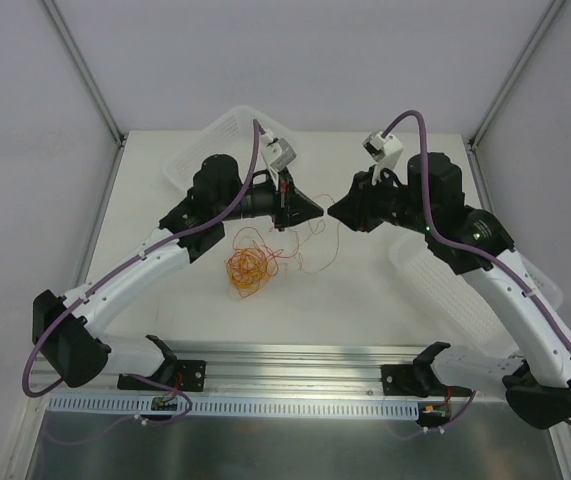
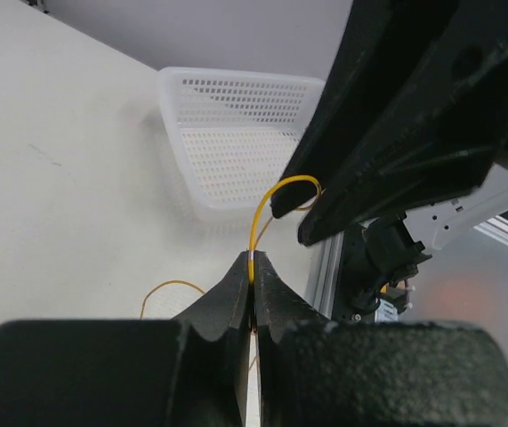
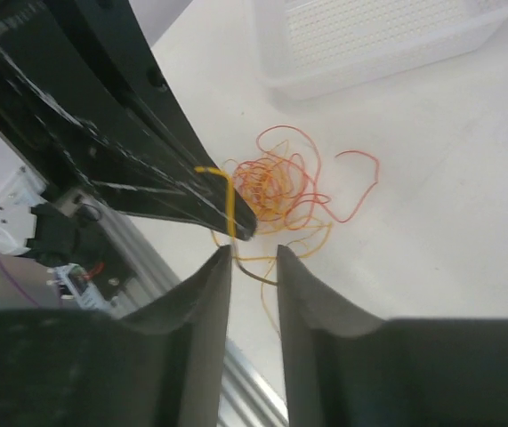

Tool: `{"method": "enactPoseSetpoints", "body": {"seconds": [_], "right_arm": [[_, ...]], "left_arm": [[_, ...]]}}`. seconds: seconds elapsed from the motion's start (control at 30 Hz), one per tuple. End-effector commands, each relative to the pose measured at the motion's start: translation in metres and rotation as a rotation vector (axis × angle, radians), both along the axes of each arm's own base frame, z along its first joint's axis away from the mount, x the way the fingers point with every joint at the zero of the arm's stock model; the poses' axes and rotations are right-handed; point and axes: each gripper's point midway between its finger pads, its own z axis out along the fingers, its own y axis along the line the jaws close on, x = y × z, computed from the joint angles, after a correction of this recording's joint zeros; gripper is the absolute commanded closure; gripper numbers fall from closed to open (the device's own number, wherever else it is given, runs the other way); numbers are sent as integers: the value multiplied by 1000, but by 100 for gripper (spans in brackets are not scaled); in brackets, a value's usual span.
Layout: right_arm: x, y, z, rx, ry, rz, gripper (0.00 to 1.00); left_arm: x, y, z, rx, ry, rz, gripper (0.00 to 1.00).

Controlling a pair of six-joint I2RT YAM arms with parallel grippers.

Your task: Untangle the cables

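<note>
Left tool clamped on yellow strand; right tool jaws slightly apart, gripping nothing, facing it tip to tip. Cable tangle lies on surface below, nearer left arm.

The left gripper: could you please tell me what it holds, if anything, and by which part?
The left gripper pinches one thin yellow wire-like cable between its fingertips, on a looped stretch, not at a visible end.
</note>
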Motion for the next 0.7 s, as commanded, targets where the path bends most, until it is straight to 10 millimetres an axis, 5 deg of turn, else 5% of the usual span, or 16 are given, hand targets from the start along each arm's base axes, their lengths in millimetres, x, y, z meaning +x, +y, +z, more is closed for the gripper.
{"method": "enactPoseSetpoints", "body": {"seconds": [0.0, 0.2, 0.27, 0.53, 0.67], "right_arm": [[0, -17, 23, 25, -109, -67, 67], [-6, -51, 29, -29, -196, -165, 9], [-6, -65, 25, -66, -205, -216, 0], [-28, -106, 17, -63, -260, -322, 0], [-34, -111, -2, -75, -218, -336, 0]], "left_arm": [[6, -4, 49, -94, -88, 26, 100], [37, 1, 76, -91, -141, 139, 100], [52, 9, 93, -107, -172, 188, 100], [128, 58, 138, -146, -242, 422, 100], [175, 92, 139, -125, -262, 583, 100]]}}
